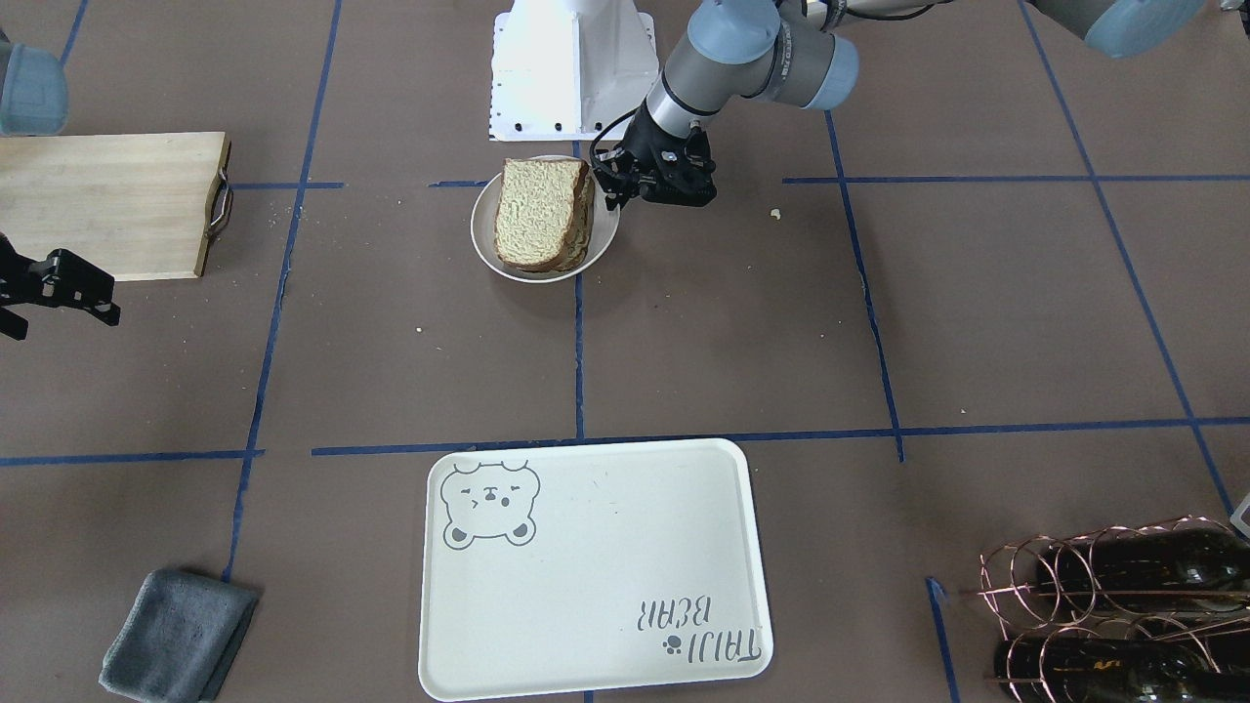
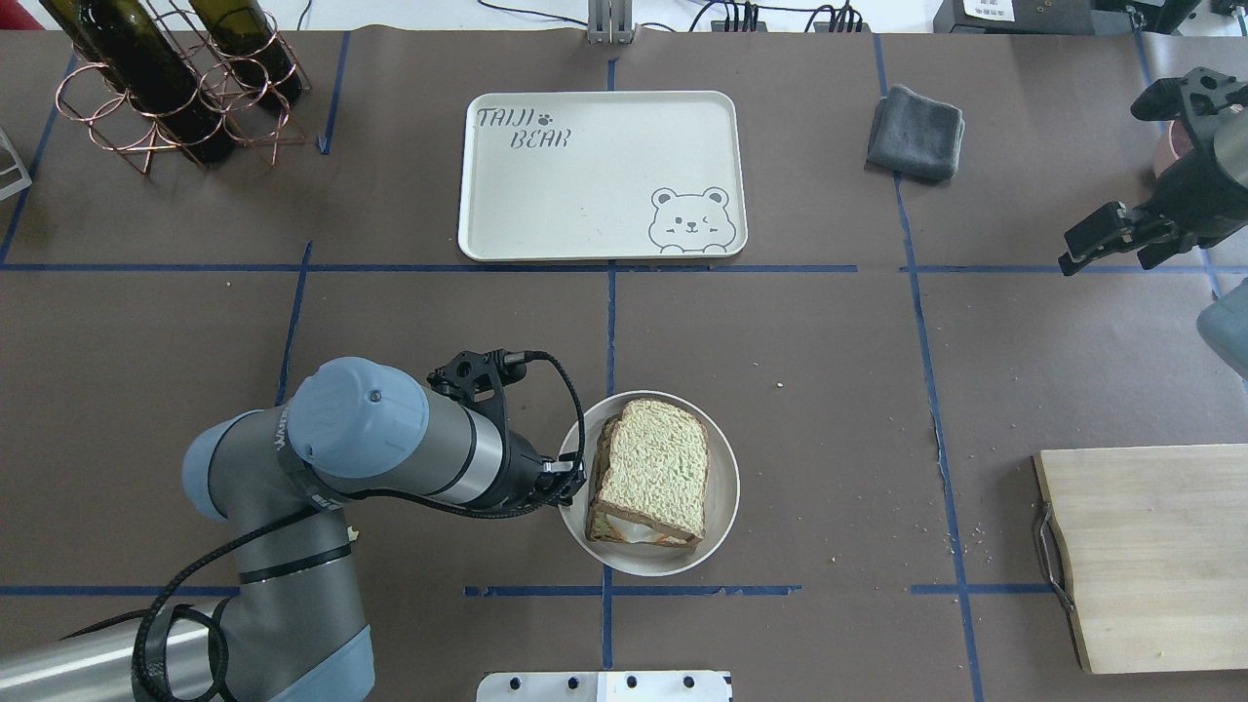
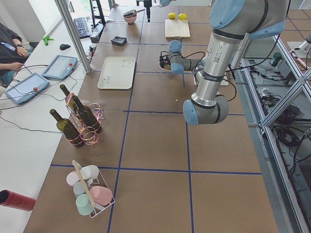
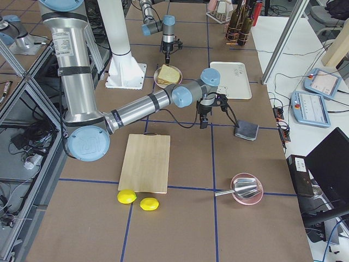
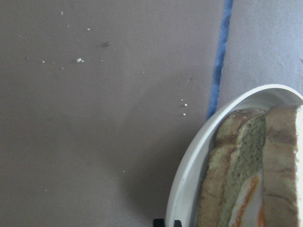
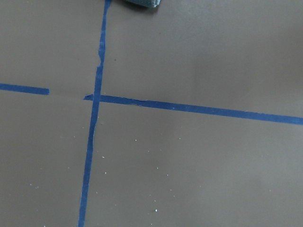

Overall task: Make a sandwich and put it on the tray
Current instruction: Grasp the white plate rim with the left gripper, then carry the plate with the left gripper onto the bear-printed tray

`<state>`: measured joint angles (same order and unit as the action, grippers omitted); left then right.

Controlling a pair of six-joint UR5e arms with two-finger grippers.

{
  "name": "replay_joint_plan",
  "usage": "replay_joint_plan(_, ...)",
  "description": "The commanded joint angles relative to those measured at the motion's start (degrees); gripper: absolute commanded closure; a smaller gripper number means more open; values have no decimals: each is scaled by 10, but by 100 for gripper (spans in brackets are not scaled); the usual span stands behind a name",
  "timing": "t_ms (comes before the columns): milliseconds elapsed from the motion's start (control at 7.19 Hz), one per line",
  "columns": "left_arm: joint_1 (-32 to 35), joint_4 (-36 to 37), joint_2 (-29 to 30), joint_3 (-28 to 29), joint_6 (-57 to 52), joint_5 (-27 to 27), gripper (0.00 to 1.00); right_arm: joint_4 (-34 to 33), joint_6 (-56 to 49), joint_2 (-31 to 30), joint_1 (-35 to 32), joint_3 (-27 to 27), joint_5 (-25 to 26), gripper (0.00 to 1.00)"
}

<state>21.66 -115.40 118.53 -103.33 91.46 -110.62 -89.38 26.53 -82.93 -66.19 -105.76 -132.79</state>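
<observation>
Black left gripper (image 2: 575, 480), nearly closed, stood beside the brown-crusted egg sandwich (image 2: 651, 468), judged soft; crust edges suited gripping.

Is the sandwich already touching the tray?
Apart. The overhead view shows the sandwich lying on the round plate, with a wide strip of brown table between that plate and the tray.
</observation>
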Motion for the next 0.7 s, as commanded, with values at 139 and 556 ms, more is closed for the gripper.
replay_joint_plan(139,61,-66,8,1,115,-29,100,-4,-105,-27,-52,21,-10,0)
replay_joint_plan(556,111,-89,83,116,254,-28,100,0,-215,-60,-135,71,-10,0)
